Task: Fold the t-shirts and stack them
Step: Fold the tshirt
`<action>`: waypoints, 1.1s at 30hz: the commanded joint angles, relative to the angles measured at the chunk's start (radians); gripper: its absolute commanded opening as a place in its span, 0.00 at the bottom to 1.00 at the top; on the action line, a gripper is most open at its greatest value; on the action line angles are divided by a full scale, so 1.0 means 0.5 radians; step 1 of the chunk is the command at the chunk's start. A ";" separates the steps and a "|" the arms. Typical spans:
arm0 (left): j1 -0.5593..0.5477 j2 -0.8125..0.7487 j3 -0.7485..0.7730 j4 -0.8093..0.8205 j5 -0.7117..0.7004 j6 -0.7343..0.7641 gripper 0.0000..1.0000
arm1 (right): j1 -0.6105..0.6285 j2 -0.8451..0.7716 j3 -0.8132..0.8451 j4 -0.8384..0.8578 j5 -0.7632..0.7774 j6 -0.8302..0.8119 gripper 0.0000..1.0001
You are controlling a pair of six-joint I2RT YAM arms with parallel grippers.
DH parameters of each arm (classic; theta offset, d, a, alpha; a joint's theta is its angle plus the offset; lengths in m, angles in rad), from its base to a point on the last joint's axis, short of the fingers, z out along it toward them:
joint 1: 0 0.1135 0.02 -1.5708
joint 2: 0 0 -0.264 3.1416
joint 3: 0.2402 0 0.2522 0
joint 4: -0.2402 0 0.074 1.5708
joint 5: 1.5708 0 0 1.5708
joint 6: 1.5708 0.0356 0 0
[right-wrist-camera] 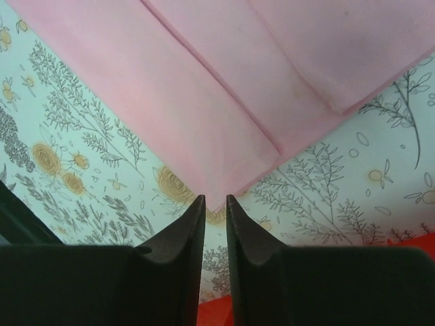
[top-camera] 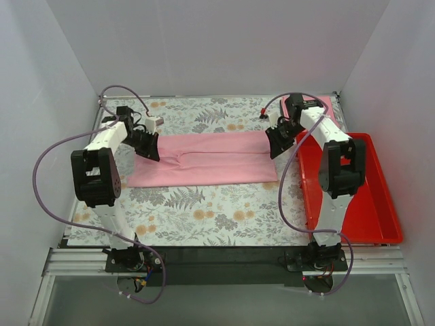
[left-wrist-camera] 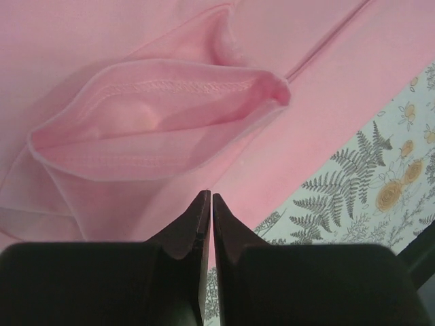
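The pink t-shirt point(top-camera: 204, 159) lies folded into a long band across the middle of the counter point(top-camera: 204, 214). My left gripper point(left-wrist-camera: 207, 197) is over its left end, clenched tip to tip. It pinches no cloth. My right gripper point(right-wrist-camera: 215, 199) is narrowly parted at the band's right corner, near the red tray point(top-camera: 380, 204) along the right edge.

We read this as robot lab cell; plain white panels point(top-camera: 204, 41) box in floral-covered table point(top-camera: 204, 210); aluminium rail point(top-camera: 75, 261) at near edge carries arm bases point(top-camera: 126, 258); purple cables point(top-camera: 35, 178) loop loose.
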 commanded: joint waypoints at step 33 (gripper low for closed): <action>-0.196 -0.254 -0.441 0.365 -0.600 -0.879 0.02 | 0.339 0.729 0.755 0.362 0.621 -0.203 0.24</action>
